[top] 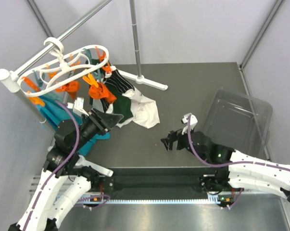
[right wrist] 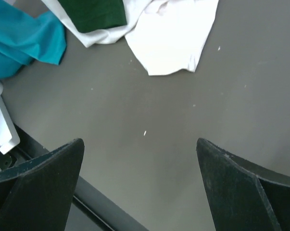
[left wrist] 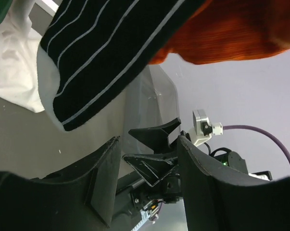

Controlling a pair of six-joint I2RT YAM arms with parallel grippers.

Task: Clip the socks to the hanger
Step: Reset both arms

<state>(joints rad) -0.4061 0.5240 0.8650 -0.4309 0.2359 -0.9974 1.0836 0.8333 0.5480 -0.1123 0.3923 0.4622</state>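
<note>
Upper left: the left gripper (top: 109, 120), spread and empty, hovers beneath a striped sock (top: 117, 87) on the hanger (top: 89, 48); a nudge could unclip it.

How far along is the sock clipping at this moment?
Done: an orange sock and a striped sock hang from the hanger.
In hand: nothing. The left claw is open just below them, and the right claw is open over the table.
Left: no loose sock is plainly visible, though the white cloth pile could hide some.
</note>
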